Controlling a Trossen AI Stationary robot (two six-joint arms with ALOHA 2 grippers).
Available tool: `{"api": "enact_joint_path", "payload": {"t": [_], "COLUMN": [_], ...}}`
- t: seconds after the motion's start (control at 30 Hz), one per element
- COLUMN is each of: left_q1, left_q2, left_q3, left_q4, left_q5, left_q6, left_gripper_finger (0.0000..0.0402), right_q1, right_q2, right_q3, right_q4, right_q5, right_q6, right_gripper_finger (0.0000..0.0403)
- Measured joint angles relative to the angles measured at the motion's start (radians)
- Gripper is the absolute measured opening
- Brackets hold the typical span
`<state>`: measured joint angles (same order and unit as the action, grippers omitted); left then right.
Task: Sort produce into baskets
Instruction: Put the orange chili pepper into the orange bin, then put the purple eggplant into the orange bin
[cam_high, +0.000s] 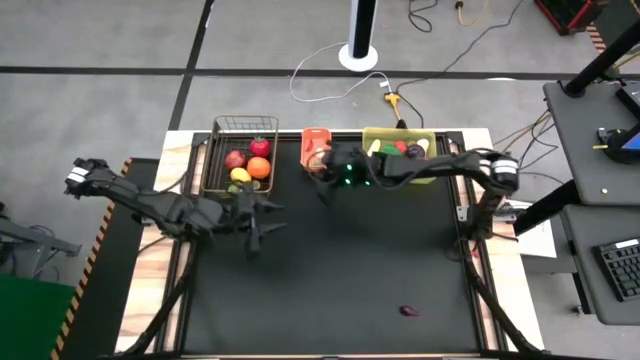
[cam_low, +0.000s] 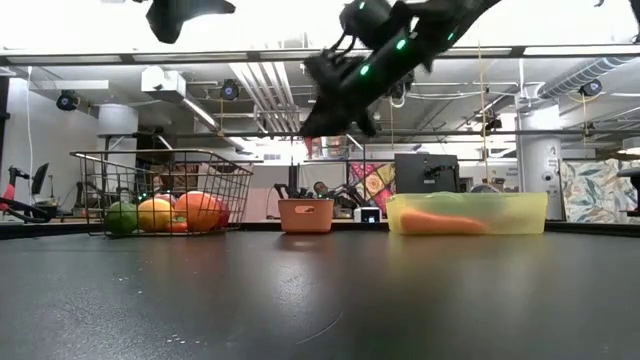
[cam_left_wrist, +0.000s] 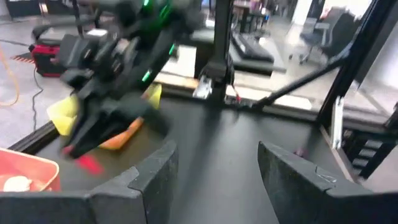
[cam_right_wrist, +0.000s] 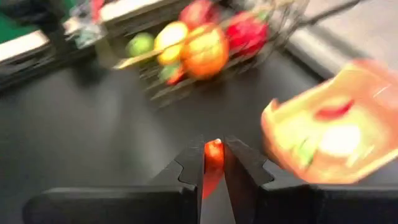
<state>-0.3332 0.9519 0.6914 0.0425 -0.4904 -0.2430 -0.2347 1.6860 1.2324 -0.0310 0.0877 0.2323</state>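
Right hand (cam_right_wrist: 213, 163) pinching red chilli (cam_right_wrist: 212, 155) by orange basket (cam_high: 316, 141), left hand (cam_left_wrist: 214, 168) wide, wire basket (cam_high: 241, 160) holding fruit

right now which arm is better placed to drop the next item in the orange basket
Right. The right gripper is shut on a small red item and hovers just beside the orange basket. The left gripper is open, empty, and farther out over the mat.

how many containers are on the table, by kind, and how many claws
dark wire-mesh basket: 1
small orange plastic basket: 1
translucent yellow-green plastic bin: 1
robot claws: 2, left claw and right claw
total: 3 containers, 2 claws
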Motion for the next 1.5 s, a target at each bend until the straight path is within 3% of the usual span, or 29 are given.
{"api": "enact_joint_path", "payload": {"t": [0.33, 0.63, 0.93, 1.5], "left_q1": [0.0, 0.0, 0.0, 0.0], "left_q2": [-0.148, -0.145, -0.129, -0.121], "left_q3": [0.0, 0.0, 0.0, 0.0], "left_q4": [-0.072, -0.122, -0.149, -0.167], "left_q5": [0.0, -0.026, -0.051, -0.053], "left_q6": [-0.002, 0.013, 0.017, 0.01], "left_gripper_finger": [0.0203, 0.0203, 0.0203, 0.0203], "right_q1": [-0.127, -0.149, -0.157, -0.165], "right_q2": [0.266, 0.399, 0.418, 0.395], "right_q3": [0.087, 0.209, 0.252, 0.251], "right_q4": [0.335, 0.314, 0.245, 0.193], "right_q5": [0.145, 0.202, 0.202, 0.201], "right_q6": [-0.141, -0.173, -0.138, -0.102], "right_gripper_finger": [0.0043, 0.0044, 0.0059, 0.0155]}}
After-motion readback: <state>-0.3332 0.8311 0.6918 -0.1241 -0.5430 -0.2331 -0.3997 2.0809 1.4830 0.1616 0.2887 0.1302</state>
